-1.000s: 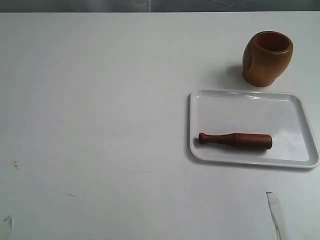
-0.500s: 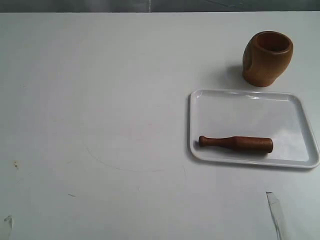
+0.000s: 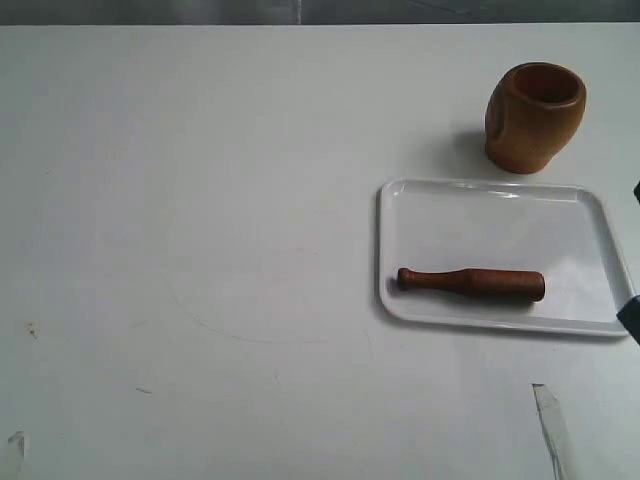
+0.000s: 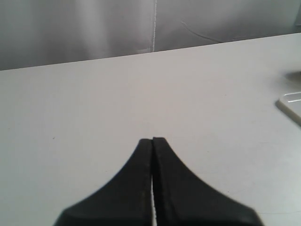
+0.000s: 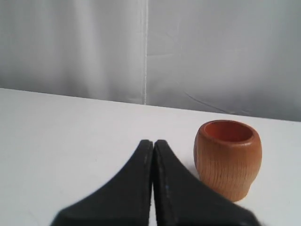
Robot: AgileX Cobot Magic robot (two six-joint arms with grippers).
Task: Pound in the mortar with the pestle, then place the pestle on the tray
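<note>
The light-brown wooden mortar [image 3: 536, 117] stands upright at the back right of the table, just behind the white tray [image 3: 500, 210]. On the tray's front half lies the reddish-brown pestle [image 3: 472, 283], its narrow handle pointing left. My right gripper [image 5: 153, 141] is shut with nothing in it, and the mortar [image 5: 227, 159] stands just beyond and to one side of its tips. A dark sliver of that arm [image 3: 632, 315] shows at the right edge of the exterior view. My left gripper [image 4: 152, 139] is shut and empty over bare table, and a corner of the tray [image 4: 290, 104] shows to one side.
A pale curtain hangs behind the table's far edge [image 4: 141, 52]. Small marks and a strip of clear tape [image 3: 550, 425] lie near the table's front.
A dark part of the right arm has come into the exterior view at its right edge. The pestle, tray and mortar have stayed where they were.
</note>
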